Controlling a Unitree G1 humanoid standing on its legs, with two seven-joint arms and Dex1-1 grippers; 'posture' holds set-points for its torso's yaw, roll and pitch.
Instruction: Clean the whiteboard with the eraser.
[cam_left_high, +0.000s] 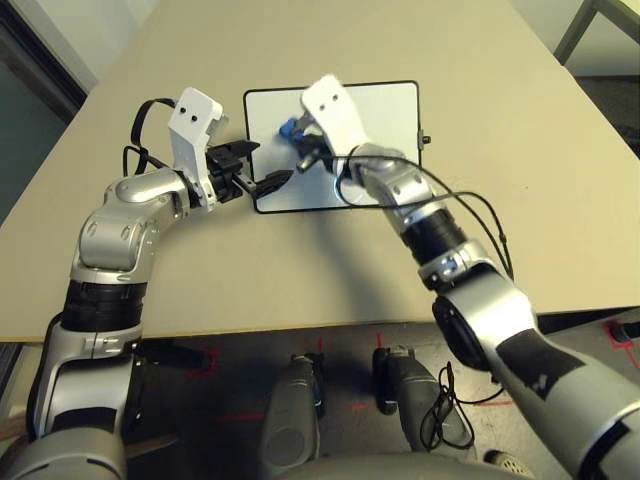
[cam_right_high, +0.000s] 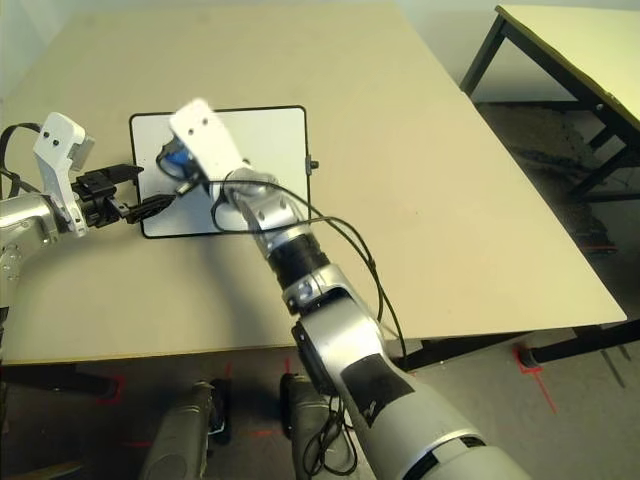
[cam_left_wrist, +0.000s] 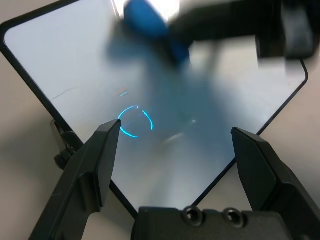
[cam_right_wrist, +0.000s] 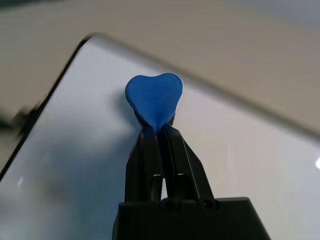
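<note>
The whiteboard (cam_left_high: 385, 115) lies flat on the tan table, white with a thin black frame. A faint blue ring of light is reflected in it. My right gripper (cam_right_wrist: 157, 131) is shut on the blue eraser (cam_right_wrist: 154, 97), which it holds over the board's far left part (cam_left_high: 291, 128); I cannot tell whether the eraser touches the surface. My left gripper (cam_left_wrist: 176, 131) is open at the board's left edge, its fingers spread above the near-left corner (cam_left_high: 262, 166) with nothing between them.
A small black knob (cam_left_high: 427, 139) sticks out of the board's right short side. The tan table (cam_left_high: 480, 60) stretches wide to the right and beyond the board. A second table (cam_right_high: 570, 50) stands off to the far right.
</note>
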